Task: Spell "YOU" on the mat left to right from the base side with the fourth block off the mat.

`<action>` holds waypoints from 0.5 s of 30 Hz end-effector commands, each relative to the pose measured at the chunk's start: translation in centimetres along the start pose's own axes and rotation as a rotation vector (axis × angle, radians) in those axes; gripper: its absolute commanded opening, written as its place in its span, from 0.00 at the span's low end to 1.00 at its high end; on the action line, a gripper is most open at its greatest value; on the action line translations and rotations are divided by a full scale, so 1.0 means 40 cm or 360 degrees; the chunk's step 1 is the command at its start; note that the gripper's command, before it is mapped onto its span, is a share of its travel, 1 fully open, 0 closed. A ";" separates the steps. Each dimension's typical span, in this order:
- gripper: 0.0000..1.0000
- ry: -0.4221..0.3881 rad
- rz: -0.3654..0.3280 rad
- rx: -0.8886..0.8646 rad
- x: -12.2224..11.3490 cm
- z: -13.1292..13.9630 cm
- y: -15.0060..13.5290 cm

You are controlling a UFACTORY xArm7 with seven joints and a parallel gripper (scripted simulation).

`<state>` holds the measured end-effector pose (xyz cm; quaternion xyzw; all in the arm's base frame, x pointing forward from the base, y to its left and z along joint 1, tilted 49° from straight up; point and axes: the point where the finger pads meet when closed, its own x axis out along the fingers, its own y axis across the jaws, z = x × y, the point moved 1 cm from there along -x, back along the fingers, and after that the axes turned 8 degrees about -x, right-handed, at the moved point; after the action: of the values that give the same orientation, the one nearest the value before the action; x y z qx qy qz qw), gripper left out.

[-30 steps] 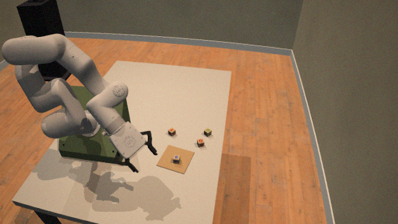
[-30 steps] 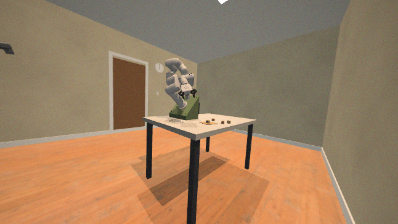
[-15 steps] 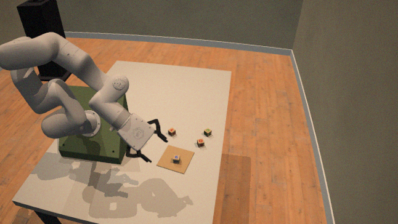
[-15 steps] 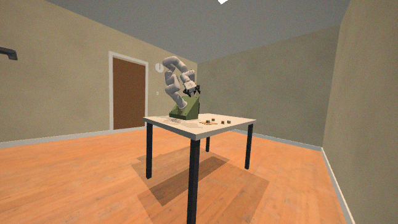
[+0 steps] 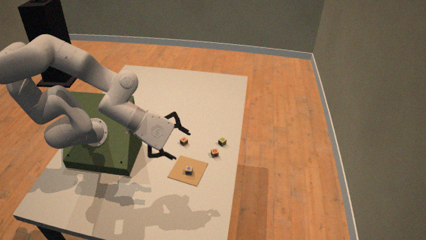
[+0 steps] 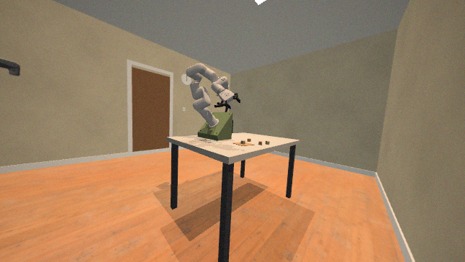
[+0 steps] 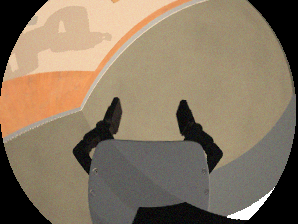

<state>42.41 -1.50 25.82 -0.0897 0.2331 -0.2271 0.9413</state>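
Olive-tan walls close in a plain room under a grey ceiling, where a small white light shows at the very top. The floor is warm orange wood planking, edged by a pale grey-blue skirting board. A brown door in a white frame sits in the far wall, with a round clock just beside it. In the middle stands a white-topped table on black legs, casting a dark shadow on the boards. A tall black cabinet stands near one corner.
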 end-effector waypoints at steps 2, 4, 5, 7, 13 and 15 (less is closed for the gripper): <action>1.00 0.0004 0.0173 0.0077 -0.005 0.045 0.086; 1.00 0.0007 0.0214 0.0096 -0.007 0.056 0.106; 1.00 0.0009 0.0243 0.0109 -0.009 0.063 0.120; 1.00 0.0017 0.0341 0.0156 -0.016 0.090 0.166; 1.00 0.0017 0.0343 0.0157 -0.017 0.091 0.167; 1.00 0.0017 0.0343 0.0157 -0.017 0.091 0.167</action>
<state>46.04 4.66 27.34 -0.0172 0.2353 -0.1391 0.9618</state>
